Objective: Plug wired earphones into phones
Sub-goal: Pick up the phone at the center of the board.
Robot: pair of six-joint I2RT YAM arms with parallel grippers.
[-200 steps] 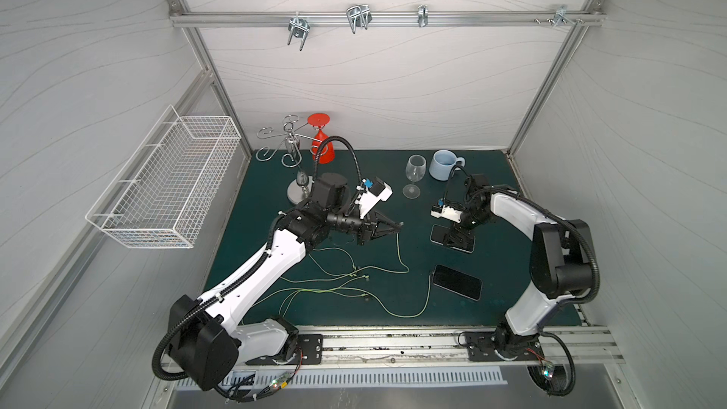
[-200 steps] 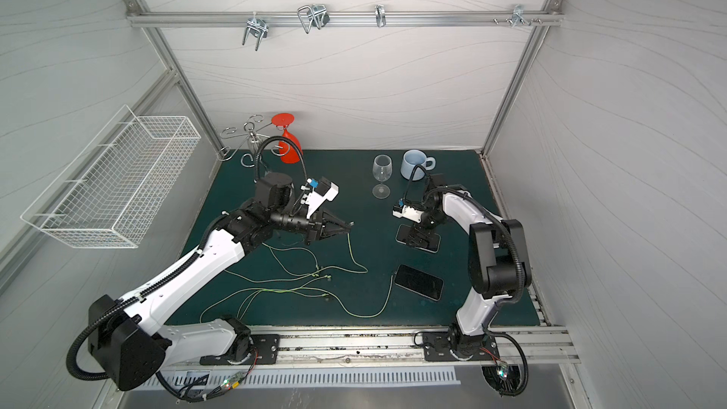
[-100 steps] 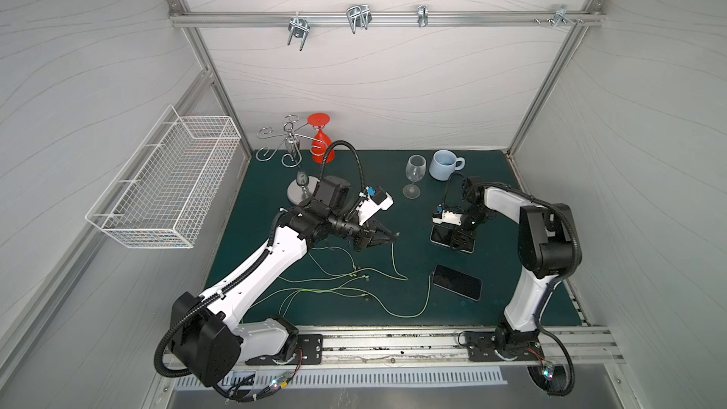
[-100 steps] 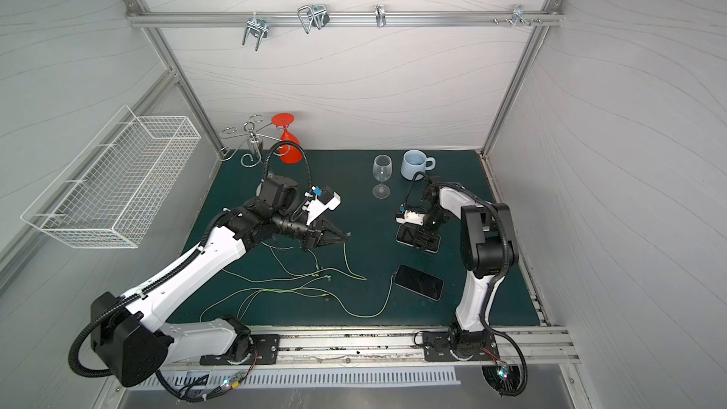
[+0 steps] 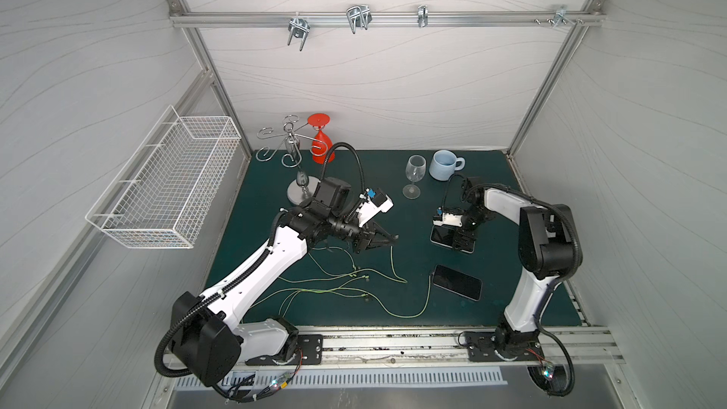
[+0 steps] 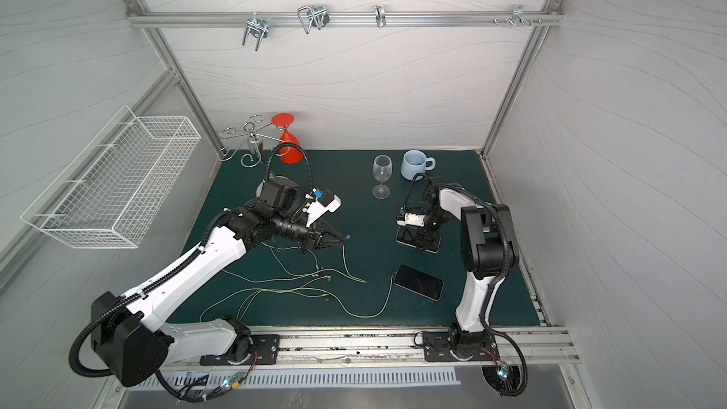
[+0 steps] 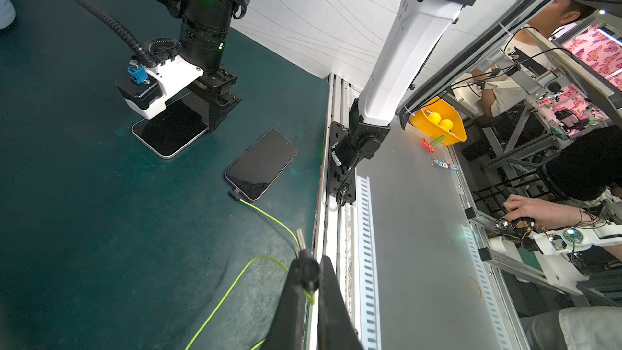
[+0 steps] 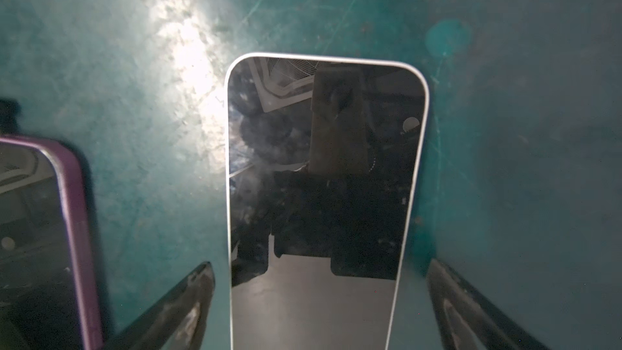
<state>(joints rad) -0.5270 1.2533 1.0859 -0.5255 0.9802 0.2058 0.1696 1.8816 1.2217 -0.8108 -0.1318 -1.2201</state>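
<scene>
The left gripper [image 7: 309, 262], clamped on the yellow-green earphone cord's dark plug [image 7: 301, 240], should line it squarely with the glossy white-rimmed phone [image 8: 323, 163] on the green mat [image 8: 134, 129], straddled by the wide-open right gripper [image 8: 319, 265].

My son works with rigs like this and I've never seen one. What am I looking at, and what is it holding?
These are two robot arms at the front of a green mat. Two pictures look down from overhead; the other two come from a camera on each wrist. On the mat lie thin yellow-green earphone cords, a white-edged phone and a purple-cased phone, with a wine glass and a blue mug behind. The left claw is shut on one cord's plug. The right claw is open, straddling the white-edged phone without gripping it. The purple-cased phone appears to have a cord plugged in.
</scene>
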